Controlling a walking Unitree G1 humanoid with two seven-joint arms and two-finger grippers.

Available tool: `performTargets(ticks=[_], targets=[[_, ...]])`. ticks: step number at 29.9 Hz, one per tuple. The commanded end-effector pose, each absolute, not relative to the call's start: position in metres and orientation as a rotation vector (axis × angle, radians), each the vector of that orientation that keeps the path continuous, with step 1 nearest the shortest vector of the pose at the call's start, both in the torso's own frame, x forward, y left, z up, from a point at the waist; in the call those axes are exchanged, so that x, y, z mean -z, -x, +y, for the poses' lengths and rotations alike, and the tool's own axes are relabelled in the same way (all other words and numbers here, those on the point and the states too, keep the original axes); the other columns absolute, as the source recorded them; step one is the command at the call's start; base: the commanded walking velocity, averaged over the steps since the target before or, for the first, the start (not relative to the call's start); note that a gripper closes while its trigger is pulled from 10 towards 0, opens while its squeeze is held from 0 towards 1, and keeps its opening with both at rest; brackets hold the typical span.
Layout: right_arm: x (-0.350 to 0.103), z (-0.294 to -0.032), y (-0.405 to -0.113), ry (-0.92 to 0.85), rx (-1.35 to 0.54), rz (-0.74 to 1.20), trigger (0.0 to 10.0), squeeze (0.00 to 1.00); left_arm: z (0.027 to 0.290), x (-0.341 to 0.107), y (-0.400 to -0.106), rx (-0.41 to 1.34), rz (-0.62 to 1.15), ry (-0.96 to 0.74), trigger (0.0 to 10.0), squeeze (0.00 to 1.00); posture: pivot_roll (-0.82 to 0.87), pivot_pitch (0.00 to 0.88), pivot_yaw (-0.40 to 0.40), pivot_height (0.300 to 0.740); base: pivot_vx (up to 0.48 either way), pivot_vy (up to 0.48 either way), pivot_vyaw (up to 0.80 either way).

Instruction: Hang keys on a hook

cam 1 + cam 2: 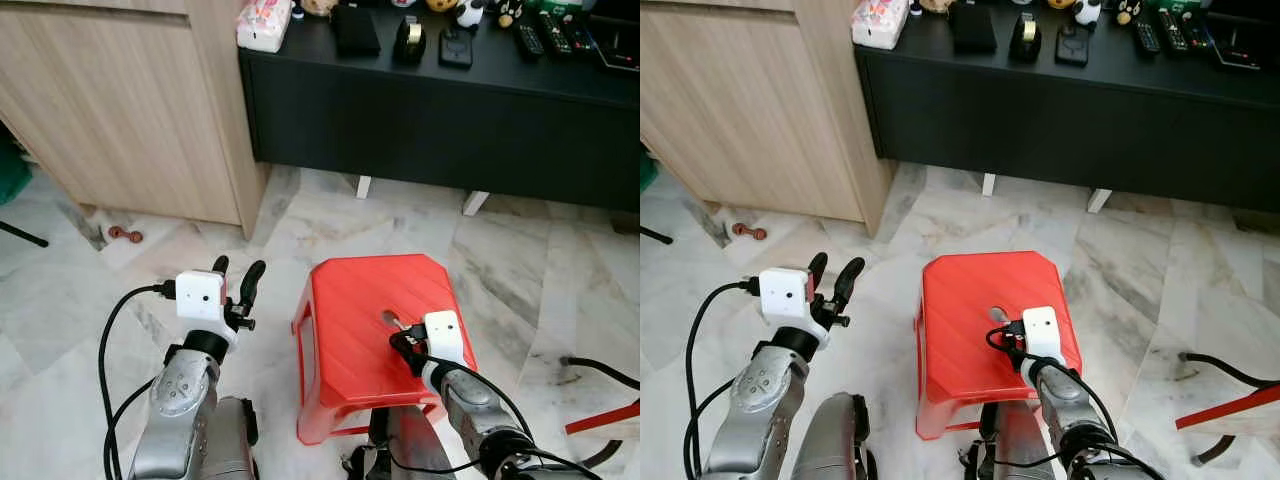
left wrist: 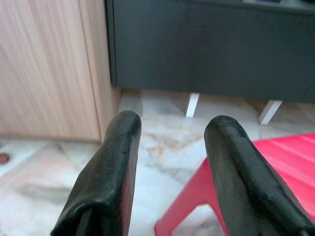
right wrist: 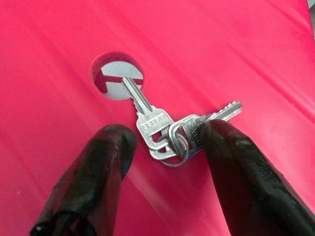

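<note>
Room: I'm looking down at a marble floor (image 1: 520, 250), with a wooden cabinet (image 1: 130, 100) on my left and a long black sideboard (image 1: 450, 120) ahead, small items along its top.
Stool: a red plastic stool (image 1: 350, 300) stands right in front of me, between my two arms, with a round hole (image 3: 117, 74) in the middle of its seat.
Left arm: my left gripper (image 1: 236, 283) is raised beside the stool, over the floor; its fingers (image 2: 110, 172) are apart and hold nothing.
Right arm: my right gripper (image 3: 162, 162) is down low over the seat, fingers spread, one on each side of the bunch. One fingertip (image 3: 224, 142) is at or over the edge of the bunch; I can't say if it touches. Nothing is gripped.
Keys: the keys (image 3: 167, 128), a small silver bunch on a ring, lie flat on the stool seat; one key's blade reaches over the edge of the hole.
Hook: I can't see one from here.
Progress: early, by my reading. The keys are not yet picked up, so the grasp, the lift, the trip to a hook and the hanging all remain.
Risk: the keys lie flat on smooth plastic, so I'd expect them to slide as the fingers come together.
</note>
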State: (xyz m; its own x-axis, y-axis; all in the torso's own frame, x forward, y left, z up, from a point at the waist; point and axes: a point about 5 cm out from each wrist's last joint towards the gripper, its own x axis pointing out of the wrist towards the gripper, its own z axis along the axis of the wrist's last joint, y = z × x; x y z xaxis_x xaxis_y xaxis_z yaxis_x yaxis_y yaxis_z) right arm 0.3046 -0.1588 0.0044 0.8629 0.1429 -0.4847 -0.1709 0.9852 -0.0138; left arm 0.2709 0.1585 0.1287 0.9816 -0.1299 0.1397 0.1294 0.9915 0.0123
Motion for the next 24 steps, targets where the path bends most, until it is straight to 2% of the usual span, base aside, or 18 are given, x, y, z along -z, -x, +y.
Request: performTargets(ticks=[1, 2, 3, 4, 5, 16, 24], targets=[[0.005, -0.162, -0.296, 0.045, -0.15, 0.554, 10.0, 0.0, 0.155, -0.127, -0.268, 0.139, -0.125, 0.0, 10.0, 0.0, 0.22, 0.309, -0.083, 0.61, 0.0, 0.0, 0.0], [0.005, -0.162, -0.296, 0.041, -0.15, 0.549, 10.0, 0.0, 0.155, -0.128, -0.268, 0.14, -0.12, 0.001, 10.0, 0.0, 0.22, 0.307, -0.082, 0.61, 0.0, 0.0, 0.0], [0.005, -0.163, -0.296, 0.038, -0.149, 0.547, 4.5, 0.0, 0.154, -0.128, -0.268, 0.142, -0.116, 0.001, 10.0, 0.0, 0.22, 0.306, -0.081, 0.61, 0.0, 0.0, 0.0], [0.005, -0.163, -0.295, 0.036, -0.148, 0.547, 4.5, 0.0, 0.154, -0.128, -0.268, 0.142, -0.116, 0.001, 10.0, 0.0, 0.22, 0.306, -0.081, 0.61, 0.0, 0.0, 0.0], [0.006, -0.163, -0.294, 0.033, -0.146, 0.55, 0.0, 0.0, 0.155, -0.128, -0.27, 0.142, -0.113, 0.001, 10.0, 0.0, 0.22, 0.303, -0.08, 0.61, 0.0, 0.0, 0.0], [0.016, -0.162, -0.283, 0.015, -0.153, 0.569, 0.0, 0.0, 0.157, -0.127, -0.273, 0.144, -0.094, -0.007, 10.0, 0.0, 0.22, 0.286, -0.072, 0.61, 0.0, 0.0, 0.0], [0.013, -0.16, -0.287, 0.003, -0.147, 0.553, 0.0, 0.0, 0.158, -0.126, -0.276, 0.144, -0.089, -0.009, 10.0, 0.0, 0.22, 0.279, -0.07, 0.61, 0.0, 0.0, 0.0]])
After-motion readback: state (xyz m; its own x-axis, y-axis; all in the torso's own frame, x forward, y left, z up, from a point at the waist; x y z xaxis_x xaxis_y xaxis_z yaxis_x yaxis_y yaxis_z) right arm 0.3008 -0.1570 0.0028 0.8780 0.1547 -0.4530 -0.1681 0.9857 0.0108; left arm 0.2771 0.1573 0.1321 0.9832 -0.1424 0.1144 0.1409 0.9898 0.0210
